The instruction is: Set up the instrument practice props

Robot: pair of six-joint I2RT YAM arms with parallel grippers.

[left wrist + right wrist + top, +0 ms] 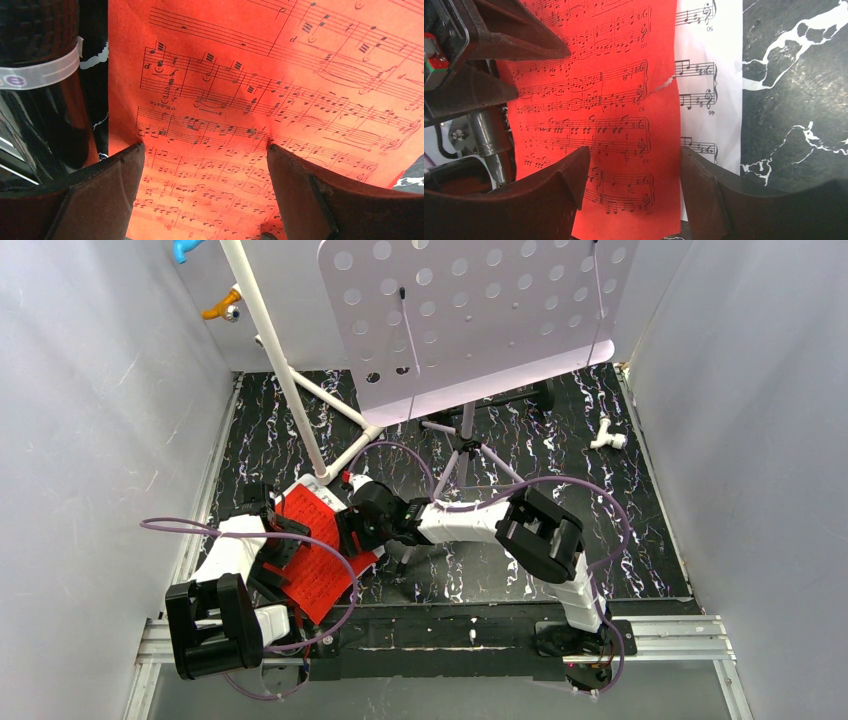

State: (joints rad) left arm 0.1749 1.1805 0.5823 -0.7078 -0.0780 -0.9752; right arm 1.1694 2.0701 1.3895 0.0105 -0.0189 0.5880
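Top: red music sheet [315, 575] flat on desk [640, 500], front-left, both arms over it; lilac music stand [480, 320] behind.
Left wrist: left claw [205, 150] spread above red music sheet.
Right wrist: right claw [634, 152] spread, straddling its edge over white music sheet [709, 75].

Mat [560, 570]: black marble pattern, as I see it.
8 o'clock: red music sheet [322, 565] overlapping white music sheet [709, 75].
2 o'clock: pipe fitting [607, 437].

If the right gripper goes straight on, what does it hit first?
Most likely the red paper music sheet, lying on a white music sheet; it fills the view between the open fingers of the right gripper. Depth is unclear.
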